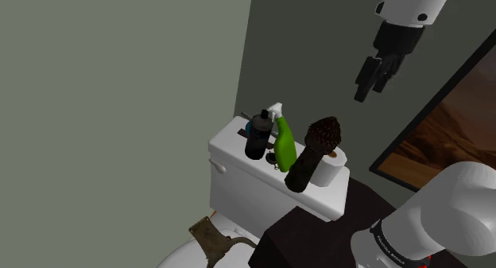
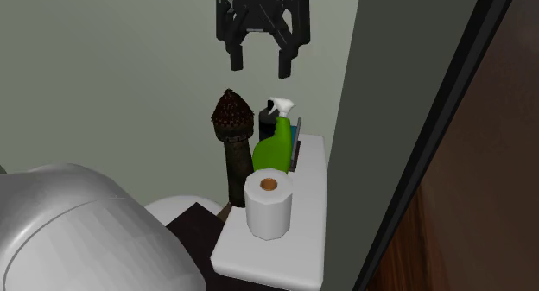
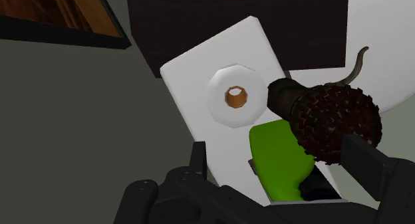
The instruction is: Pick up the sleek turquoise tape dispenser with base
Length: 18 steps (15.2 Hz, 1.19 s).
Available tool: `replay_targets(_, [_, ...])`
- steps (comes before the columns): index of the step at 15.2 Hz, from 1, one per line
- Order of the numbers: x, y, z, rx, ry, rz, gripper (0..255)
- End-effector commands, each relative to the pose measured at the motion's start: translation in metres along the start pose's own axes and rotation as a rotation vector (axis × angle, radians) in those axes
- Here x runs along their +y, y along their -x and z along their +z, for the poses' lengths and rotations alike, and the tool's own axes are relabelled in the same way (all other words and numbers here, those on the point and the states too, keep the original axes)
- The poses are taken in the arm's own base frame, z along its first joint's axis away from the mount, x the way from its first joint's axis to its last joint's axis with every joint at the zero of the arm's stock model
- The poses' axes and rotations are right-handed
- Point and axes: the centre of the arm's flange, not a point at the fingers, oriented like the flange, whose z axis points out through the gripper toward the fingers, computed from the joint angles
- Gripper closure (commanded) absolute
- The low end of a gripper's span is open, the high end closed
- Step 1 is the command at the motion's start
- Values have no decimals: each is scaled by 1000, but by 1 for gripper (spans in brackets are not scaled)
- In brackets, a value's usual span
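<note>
While the pincer hangs high above the toilet tank in the shoulder view, wide open and empty, the dispenser, drawn dark with a bluish part, stands on the tank just beside the green bottle. In the second exterior view, the bottle hides most of it. In the wrist view, the fingers stand apart over the bottle. I judge this the approach step; next, the pincer must come down past bottle and brush onto the dispenser.

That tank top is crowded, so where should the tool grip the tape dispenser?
Probably its upper part, from straight above: the dispenser stands upright on the tank, with the spray bottle crowding one side. The open tool hangs overhead.
</note>
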Motion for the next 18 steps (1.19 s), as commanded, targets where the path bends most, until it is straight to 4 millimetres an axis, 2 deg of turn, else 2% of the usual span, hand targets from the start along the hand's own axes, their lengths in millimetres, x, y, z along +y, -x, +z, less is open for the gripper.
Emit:
replay_targets(1, [0,0,0,0,0,0,0])
replay_targets(10, [-4,-75,86,45,-18,-155,0])
replay_targets(18, [-20,-144,159,85,-34,-293,0])
